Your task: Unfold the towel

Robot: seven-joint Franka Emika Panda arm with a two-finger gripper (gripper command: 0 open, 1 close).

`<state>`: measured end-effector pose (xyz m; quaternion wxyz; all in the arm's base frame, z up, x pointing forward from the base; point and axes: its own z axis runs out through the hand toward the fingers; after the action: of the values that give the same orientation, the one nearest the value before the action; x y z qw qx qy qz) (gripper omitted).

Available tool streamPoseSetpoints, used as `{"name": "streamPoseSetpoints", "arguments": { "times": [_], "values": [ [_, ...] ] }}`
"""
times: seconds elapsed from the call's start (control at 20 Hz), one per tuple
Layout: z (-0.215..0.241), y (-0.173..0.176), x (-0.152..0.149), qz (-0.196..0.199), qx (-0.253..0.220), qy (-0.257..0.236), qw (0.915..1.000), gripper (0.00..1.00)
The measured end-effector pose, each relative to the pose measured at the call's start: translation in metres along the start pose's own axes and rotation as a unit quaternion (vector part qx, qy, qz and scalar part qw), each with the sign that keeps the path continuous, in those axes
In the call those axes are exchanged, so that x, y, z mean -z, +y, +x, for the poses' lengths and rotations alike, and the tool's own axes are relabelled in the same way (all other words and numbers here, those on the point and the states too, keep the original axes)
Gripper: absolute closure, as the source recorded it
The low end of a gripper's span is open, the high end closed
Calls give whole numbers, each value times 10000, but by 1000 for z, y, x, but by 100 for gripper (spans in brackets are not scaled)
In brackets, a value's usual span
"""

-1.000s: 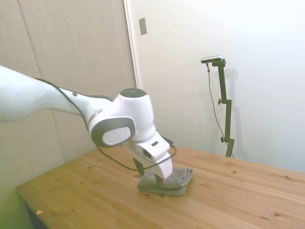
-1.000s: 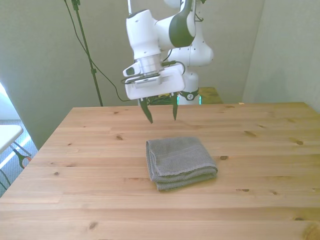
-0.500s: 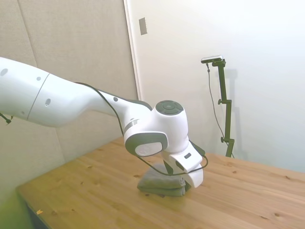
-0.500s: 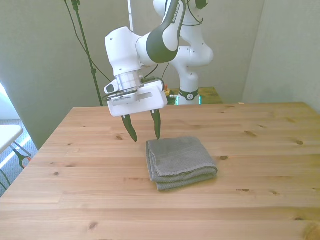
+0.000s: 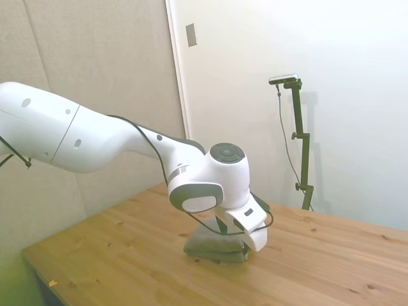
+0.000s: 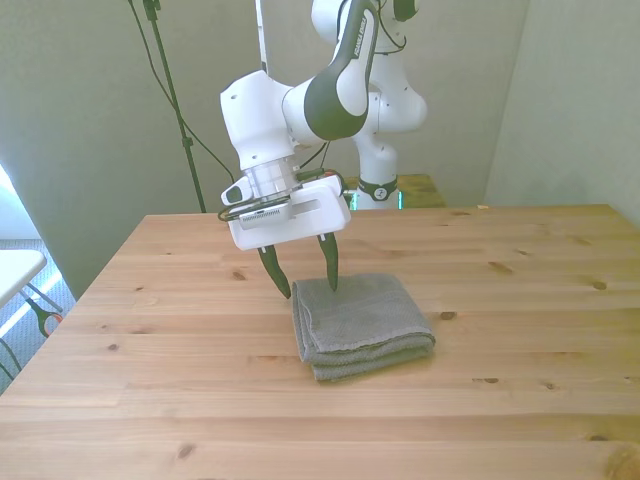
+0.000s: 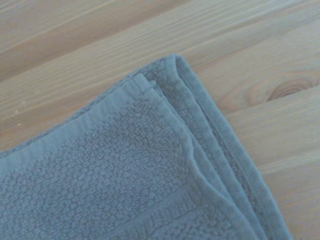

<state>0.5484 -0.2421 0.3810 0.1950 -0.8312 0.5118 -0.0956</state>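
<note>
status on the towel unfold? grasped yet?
Done: the gripper is at the far corner of the towel on the front view's left, fingers open, one tip at the cloth's edge and the other just outside it. In hand: lining up on that corner; the wrist view shows its stacked layers. Left: closing on a layer, lifting and spreading. The towel lies fully folded on the table.

My side camera stands off one flank of the table (image 5: 331, 268) and looks across it toward a pale wall, with the arm (image 5: 95, 137) entering from the picture's left. My front camera sits across the table, raised a little, I think, and looks down its length. The wrist camera points at the towel (image 7: 125, 170) from very close, showing only one folded corner on bare wood. All three views share that towel.
</note>
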Motion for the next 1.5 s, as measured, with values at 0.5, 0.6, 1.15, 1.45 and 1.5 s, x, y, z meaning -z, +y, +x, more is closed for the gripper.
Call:
{"name": "streamPoseSetpoints", "arguments": {
  "times": [0.5,0.6,1.15,1.45,1.5],
  "values": [
    [-5,-4,-6,43,81,-66,9999,100],
    [-5,-5,-7,44,84,-68,9999,100],
    [-19,-20,12,208,327,9,9992,100],
    [-75,-53,35,436,1248,-57,9912,100],
    [-86,-58,38,459,1492,-74,9877,100]
  ]
}}
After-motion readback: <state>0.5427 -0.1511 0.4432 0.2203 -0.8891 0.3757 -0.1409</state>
